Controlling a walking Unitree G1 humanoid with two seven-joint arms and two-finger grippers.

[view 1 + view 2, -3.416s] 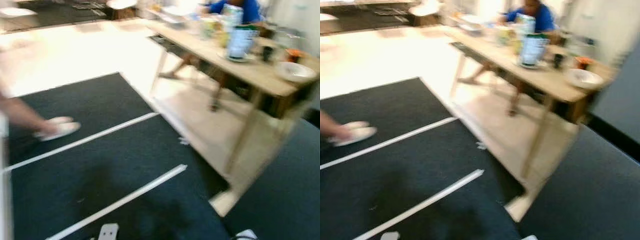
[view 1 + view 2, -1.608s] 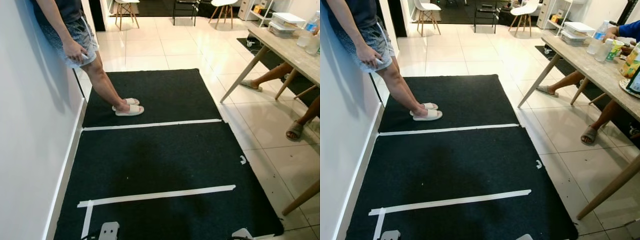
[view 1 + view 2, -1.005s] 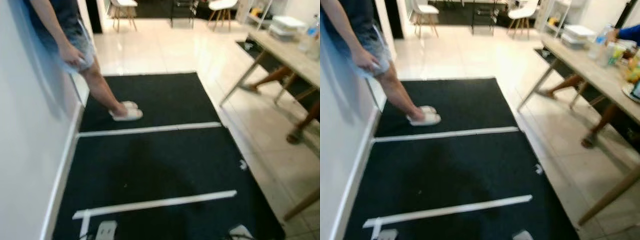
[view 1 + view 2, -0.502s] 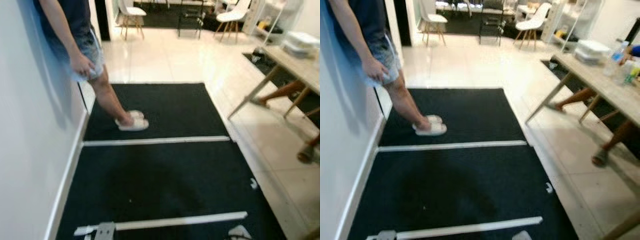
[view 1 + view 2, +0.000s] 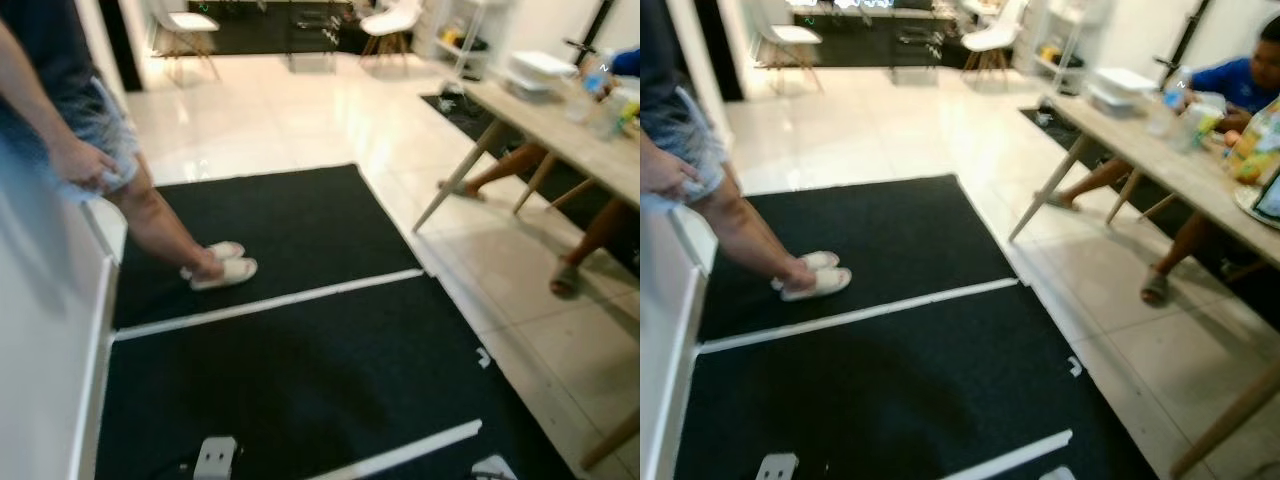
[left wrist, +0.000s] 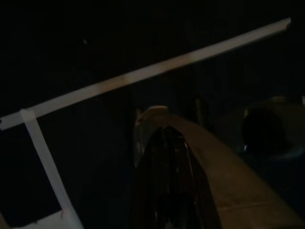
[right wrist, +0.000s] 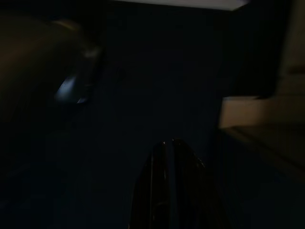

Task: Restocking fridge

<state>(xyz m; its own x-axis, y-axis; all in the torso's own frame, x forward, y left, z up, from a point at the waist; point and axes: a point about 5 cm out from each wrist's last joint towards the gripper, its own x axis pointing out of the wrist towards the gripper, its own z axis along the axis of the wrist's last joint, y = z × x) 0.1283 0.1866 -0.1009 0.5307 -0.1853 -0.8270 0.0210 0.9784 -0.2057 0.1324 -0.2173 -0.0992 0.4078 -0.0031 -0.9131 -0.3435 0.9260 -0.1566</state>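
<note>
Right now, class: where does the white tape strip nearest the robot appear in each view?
Left eye view: white tape strip at the bottom edge, right of centre.
Right eye view: bottom edge, near centre.
Left wrist view: slanting across the upper half.
Right wrist view: too dark to tell.
Shared landmark: the black rug beneath it.

Person (image 5: 70, 150) left, mat (image 5: 300, 360) centre, table (image 5: 1160, 160) right

Both end effectors (image 6: 167, 157) (image 7: 169, 162) low, fingers together.
</note>
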